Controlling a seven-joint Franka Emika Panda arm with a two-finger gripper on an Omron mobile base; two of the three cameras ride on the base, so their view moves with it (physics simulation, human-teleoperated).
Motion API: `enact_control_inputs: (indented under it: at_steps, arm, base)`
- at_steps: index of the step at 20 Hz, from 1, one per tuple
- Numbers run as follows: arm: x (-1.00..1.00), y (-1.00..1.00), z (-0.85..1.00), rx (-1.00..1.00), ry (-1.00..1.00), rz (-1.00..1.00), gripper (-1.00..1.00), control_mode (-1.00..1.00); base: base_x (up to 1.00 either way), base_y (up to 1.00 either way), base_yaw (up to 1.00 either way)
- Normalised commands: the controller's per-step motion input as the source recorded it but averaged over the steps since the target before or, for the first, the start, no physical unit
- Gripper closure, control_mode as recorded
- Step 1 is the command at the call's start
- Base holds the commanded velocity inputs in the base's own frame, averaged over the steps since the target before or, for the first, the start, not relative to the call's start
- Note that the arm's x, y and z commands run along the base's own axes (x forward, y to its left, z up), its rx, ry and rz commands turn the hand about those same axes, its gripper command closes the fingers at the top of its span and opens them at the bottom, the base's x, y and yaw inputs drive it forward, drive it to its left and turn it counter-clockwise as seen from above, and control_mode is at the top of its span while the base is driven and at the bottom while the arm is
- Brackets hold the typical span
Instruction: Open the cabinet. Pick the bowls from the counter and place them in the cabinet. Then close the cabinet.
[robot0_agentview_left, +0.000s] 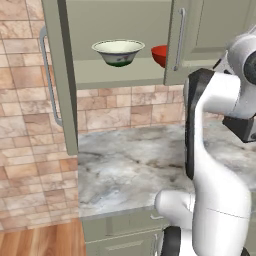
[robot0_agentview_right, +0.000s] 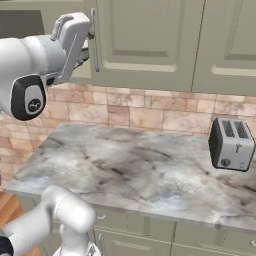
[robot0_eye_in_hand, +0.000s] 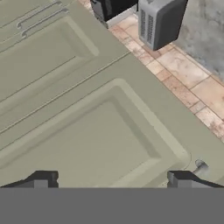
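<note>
Fingers (robot0_eye_in_hand: 43, 178) are standing spread wide and holding nothing, their dark tips facing the raised panel of the right cabinet door (robot0_eye_in_hand: 100, 131), close beside the end of its silver bar handle (robot0_eye_in_hand: 201, 168). In the left base view the cabinet (robot0_agentview_left: 120, 75) is standing open, left door (robot0_agentview_left: 62, 75) swung out. Both bowls are sitting on its shelf: the cream-white bowl (robot0_agentview_left: 118, 52) in the middle, the red bowl (robot0_agentview_left: 160, 55) partly hidden behind the right door's edge. A toaster (robot0_agentview_right: 231, 144) is resting on the marbled tabletop (robot0_agentview_right: 130, 170).
</note>
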Motion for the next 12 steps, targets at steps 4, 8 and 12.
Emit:
enact_control_inputs:
  at_steps: [4, 8, 12]
  arm:
    - [-1.00, 0.60, -0.34, -0.06, -0.40, 0.06, -1.00, -1.00]
    - [-1.00, 0.13, 0.02, -0.01, -0.15, 0.03, -1.00, -1.00]
    - [-1.00, 0.40, 0.09, 0.00, 0.00, 0.04, -1.00, -1.00]
  base:
    - [0.00, 0.00, 0.00]
    - [0.00, 0.00, 0.00]
    - [0.00, 0.00, 0.00]
